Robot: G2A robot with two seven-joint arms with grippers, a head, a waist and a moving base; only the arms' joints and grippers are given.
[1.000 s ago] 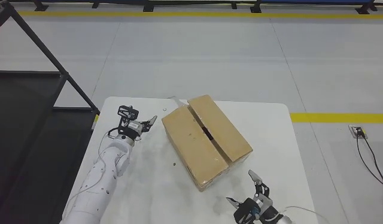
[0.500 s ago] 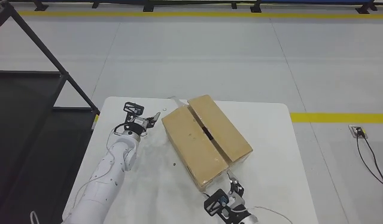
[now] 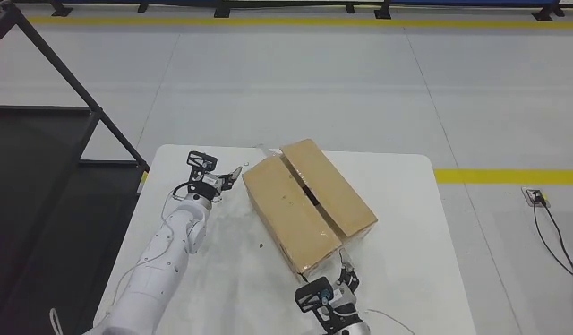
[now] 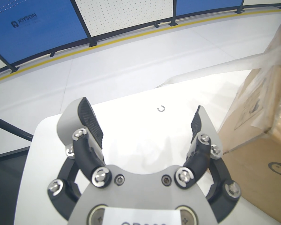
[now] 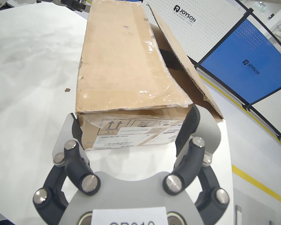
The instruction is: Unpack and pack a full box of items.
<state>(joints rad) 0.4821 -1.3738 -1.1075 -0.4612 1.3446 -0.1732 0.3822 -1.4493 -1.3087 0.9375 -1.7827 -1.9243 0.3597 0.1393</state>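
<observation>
**Both grippers open and empty; right one brackets the box end**

Your cardboard box [image 3: 309,208] lies on a diagonal across the middle of the white counter [image 3: 224,281]. One end is close to the far edge and the other points toward the near right corner. In the right wrist view, one top flap [image 5: 121,59] lies flat under glossy tape. The other flap [image 5: 185,71] stands ajar, with a dark gap beneath it.

Your right gripper [image 5: 133,118] sits low at the near edge of the counter, facing the box's labelled near end. Its jaws are spread wide and hold nothing. The ribbed pads [image 5: 187,127] stand at either side of that end face. You cannot tell whether they touch the cardboard.

Your left gripper [image 4: 145,115] is just beside the box's far end, toward the far left corner of the counter. It is also spread wide and empty, with bare counter between its jaws.

A small metal ring [image 4: 161,109] lies on the counter beyond the left gripper. A loose strip of clear tape [image 4: 248,64] trails from the box's far end. A dark speck [image 5: 66,90] sits on the counter alongside the box.
</observation>
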